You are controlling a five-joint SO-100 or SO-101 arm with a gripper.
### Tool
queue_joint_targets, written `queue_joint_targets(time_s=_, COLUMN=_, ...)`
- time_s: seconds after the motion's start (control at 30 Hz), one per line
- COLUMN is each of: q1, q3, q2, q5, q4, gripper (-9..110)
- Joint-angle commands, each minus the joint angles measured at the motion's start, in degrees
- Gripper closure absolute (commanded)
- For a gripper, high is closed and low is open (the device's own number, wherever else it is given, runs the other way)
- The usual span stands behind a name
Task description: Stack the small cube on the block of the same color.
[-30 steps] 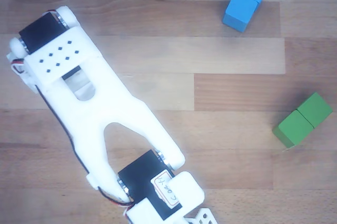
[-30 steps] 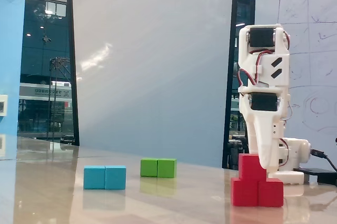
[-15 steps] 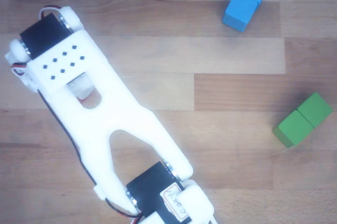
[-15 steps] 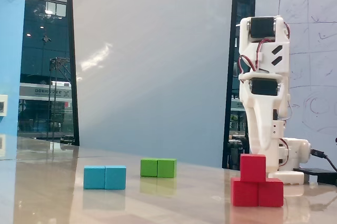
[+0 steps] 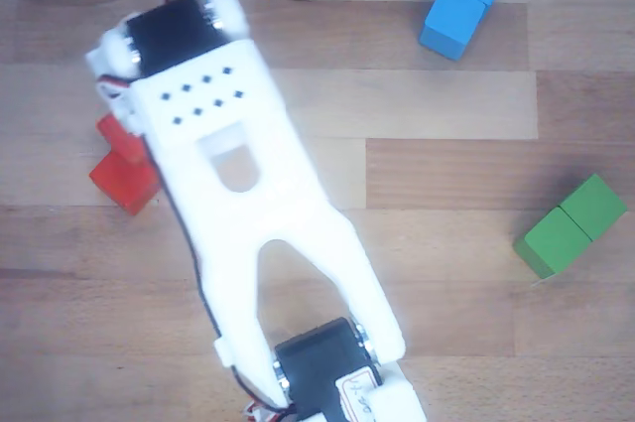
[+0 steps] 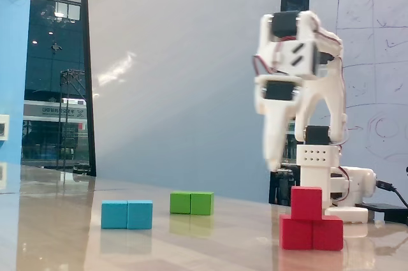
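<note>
Overhead, in the other view, the arm hides most of the red pair; only the block of the same color (image 5: pixel 124 179) peeks out at left on the desk (image 5: pixel 446 124). Sideways, the fixed view shows the small cube (image 6: pixel 306 201) resting centred on that block, while the pincer (image 6: pixel 274 156) hangs above, empty; whether parted, I cannot tell.
</note>
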State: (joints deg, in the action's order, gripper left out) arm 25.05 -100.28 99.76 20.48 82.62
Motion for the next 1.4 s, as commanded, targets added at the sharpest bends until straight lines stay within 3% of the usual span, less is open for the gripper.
queue_joint_targets(time_s=0.0, q1=-8.2, q3=4.6, q2=5.7, q5=2.5, q4=0.1, gripper=67)
queue_joint_targets(time_s=0.17, q1=-17.8, q3=4.6, q2=7.0, q5=1.8, q4=-1.2, gripper=67)
queue_joint_targets(time_s=0.47, q1=-28.1, q3=-2.8, q2=11.7, q5=-8.4, q4=-11.3, gripper=69)
queue_joint_targets(time_s=0.7, q1=-28.9, q3=-17.7, q2=22.1, q5=-13.2, q4=-17.2, gripper=83)
queue_joint_targets(time_s=1.1, q1=-29.6, q3=-40.3, q2=43.5, q5=-13.2, q4=-17.0, gripper=101)
queue_joint_targets(time_s=1.37, q1=-29.5, q3=-51.9, q2=59.6, q5=-13.3, q4=-17.0, gripper=101)
